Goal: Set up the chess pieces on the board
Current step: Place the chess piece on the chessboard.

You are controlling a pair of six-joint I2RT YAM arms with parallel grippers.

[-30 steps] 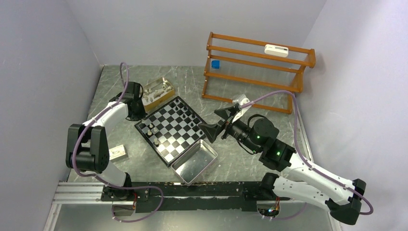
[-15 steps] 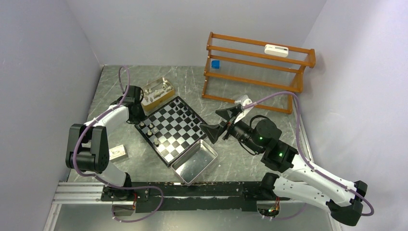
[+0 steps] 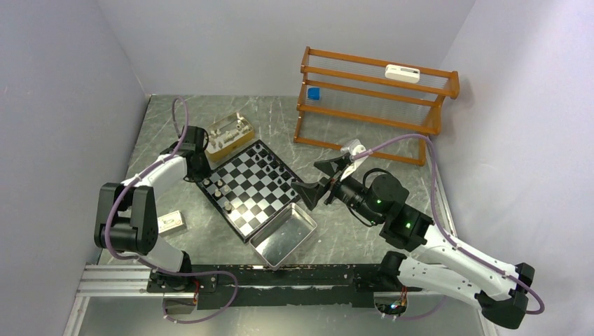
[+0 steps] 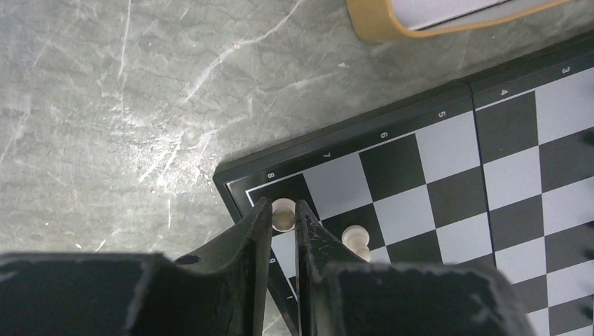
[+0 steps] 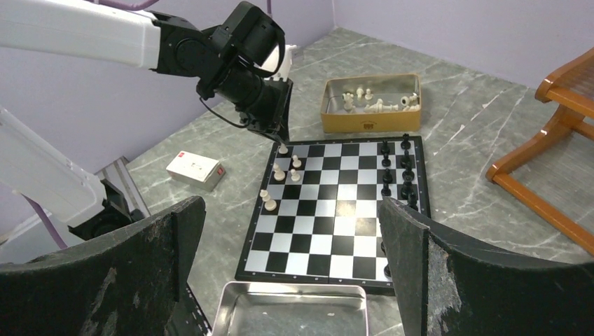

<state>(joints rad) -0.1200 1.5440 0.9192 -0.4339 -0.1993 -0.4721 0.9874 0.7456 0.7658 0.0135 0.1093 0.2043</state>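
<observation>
The board point(image 3: 260, 203) lies at the table's middle, turned diagonally. My left gripper point(image 4: 283, 206) is shut on a cream chess piece point(image 4: 283, 215) over the board's corner square by the 8 mark point(image 4: 448, 147). The right wrist view shows the same gripper point(image 5: 280, 136) with the piece point(image 5: 282, 148) at its tip. Another cream piece point(image 4: 356, 238) stands one square away. A few cream pieces point(image 5: 278, 173) stand along the left side and several black pieces point(image 5: 405, 168) along the right side. My right gripper point(image 3: 313, 178) is open and empty, hovering beside the board's right corner.
A gold box point(image 3: 228, 135) behind the board holds more cream pieces point(image 5: 371, 105). A shiny metal tray point(image 3: 284, 234) sits against the board's near edge. A wooden rack point(image 3: 371, 98) stands at the back right. A small white box point(image 3: 170, 222) lies at the left.
My left gripper has moved only slightly at the board's left corner. The right arm has barely shifted.
</observation>
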